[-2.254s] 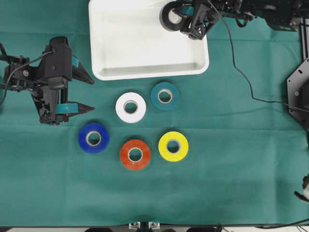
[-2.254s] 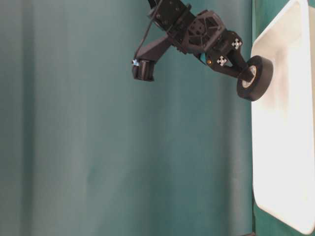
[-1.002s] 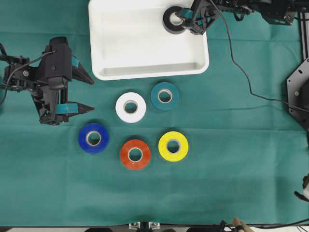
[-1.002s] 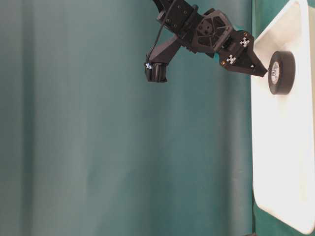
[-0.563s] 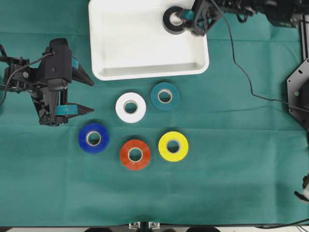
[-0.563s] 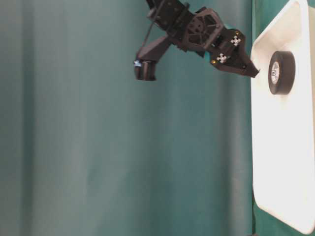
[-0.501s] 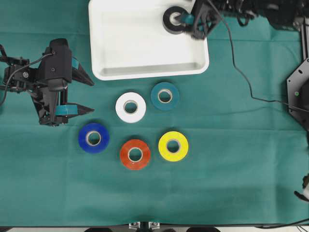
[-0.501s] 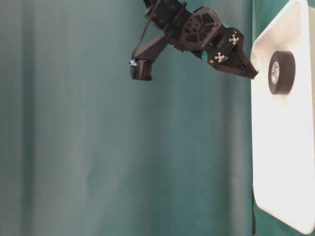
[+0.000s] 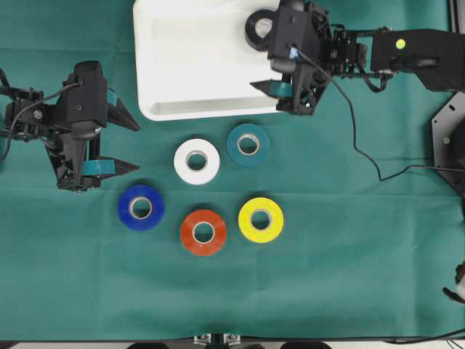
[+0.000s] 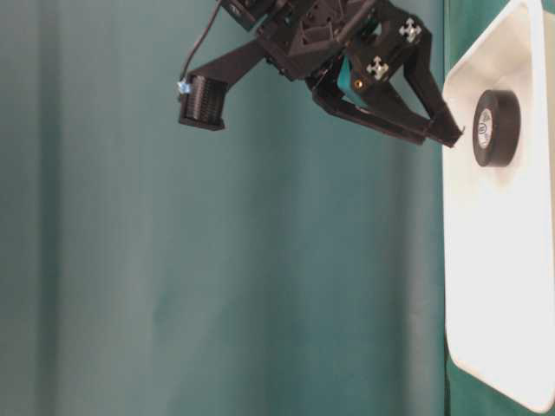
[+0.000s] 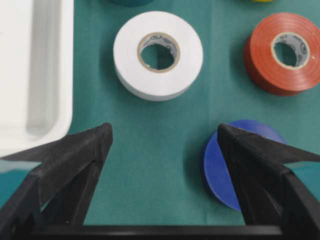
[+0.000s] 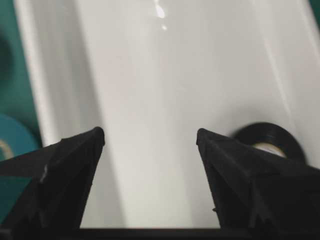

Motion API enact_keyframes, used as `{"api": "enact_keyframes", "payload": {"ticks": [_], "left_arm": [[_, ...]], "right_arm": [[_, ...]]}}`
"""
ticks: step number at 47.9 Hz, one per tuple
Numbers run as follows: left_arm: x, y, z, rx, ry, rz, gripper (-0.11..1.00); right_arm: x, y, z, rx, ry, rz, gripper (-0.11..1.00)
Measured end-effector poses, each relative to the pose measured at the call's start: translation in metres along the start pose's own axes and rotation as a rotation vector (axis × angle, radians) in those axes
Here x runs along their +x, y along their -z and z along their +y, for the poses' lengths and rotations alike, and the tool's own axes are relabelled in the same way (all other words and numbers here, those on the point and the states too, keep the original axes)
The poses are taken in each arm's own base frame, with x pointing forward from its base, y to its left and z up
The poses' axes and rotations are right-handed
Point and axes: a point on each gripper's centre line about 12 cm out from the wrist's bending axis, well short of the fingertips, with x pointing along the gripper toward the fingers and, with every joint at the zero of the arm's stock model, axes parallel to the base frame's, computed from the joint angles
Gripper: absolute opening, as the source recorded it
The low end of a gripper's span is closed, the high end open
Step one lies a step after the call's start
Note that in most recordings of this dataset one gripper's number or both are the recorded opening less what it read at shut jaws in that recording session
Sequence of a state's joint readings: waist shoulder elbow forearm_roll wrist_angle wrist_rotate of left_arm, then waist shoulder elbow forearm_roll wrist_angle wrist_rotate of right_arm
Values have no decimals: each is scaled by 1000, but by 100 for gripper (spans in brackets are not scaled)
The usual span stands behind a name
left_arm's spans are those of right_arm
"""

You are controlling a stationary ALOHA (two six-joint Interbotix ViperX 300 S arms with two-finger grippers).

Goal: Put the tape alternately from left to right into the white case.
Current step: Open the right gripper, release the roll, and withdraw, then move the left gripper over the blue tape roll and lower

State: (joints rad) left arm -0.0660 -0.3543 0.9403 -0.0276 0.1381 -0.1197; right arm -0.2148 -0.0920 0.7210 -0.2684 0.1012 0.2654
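The black tape (image 9: 259, 29) lies in the white case's (image 9: 196, 65) far right corner. The right hand (image 9: 270, 54) hovers open beside it, empty. The left hand (image 9: 131, 144) waits open near the blue tape (image 9: 141, 208).

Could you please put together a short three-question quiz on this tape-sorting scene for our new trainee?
1. True or false: the black roll lies inside the white case.
2. Which roll shows between the open fingers of the left gripper in the left wrist view? A) yellow B) white C) teal
3. How many rolls lie on the green cloth outside the case?

Key
1. True.
2. B, the white roll.
3. Five: white, teal roll, blue roll, red roll and yellow roll.
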Motion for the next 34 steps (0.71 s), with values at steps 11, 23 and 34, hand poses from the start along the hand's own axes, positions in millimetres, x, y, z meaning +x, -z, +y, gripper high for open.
{"api": "enact_keyframes", "payload": {"ticks": [11, 23, 34], "left_arm": [[0, 0, 0, 0, 0, -1, 54], [0, 1, 0, -25, 1, 2, 54], [1, 10, 1, -80, -3, 24, 54]], "right_arm": [[-3, 5, 33, -60, -69, 5, 81], [-7, 12, 66, -124, -138, 15, 81], [-10, 23, 84, -157, -177, 33, 81]]}}
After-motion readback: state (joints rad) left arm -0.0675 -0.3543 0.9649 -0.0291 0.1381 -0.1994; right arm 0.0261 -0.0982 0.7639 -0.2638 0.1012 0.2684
